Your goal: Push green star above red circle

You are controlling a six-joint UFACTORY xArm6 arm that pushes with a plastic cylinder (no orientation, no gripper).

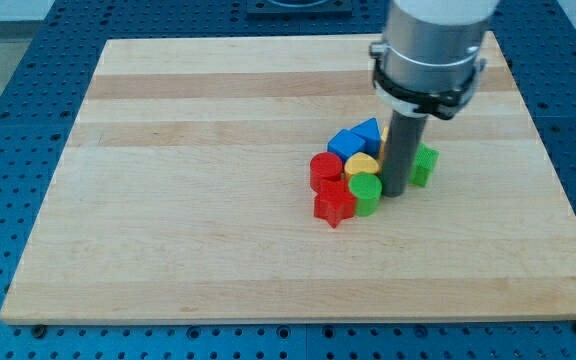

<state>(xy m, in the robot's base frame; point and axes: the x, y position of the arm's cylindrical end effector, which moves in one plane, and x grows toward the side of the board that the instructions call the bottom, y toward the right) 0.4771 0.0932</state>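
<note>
The green star (424, 164) lies right of the rod, partly hidden behind it. The red circle (325, 170) sits at the left side of a tight cluster of blocks. My tip (393, 192) rests on the board between the green star on its right and a green cylinder (365, 192) on its left. The star is to the right of the red circle, at about the same height in the view.
The cluster also holds a red star (334, 205) at the bottom left, a yellow block (362, 164) in the middle and blue blocks (356, 139) at the top. The wooden board (168, 200) lies on a blue perforated table.
</note>
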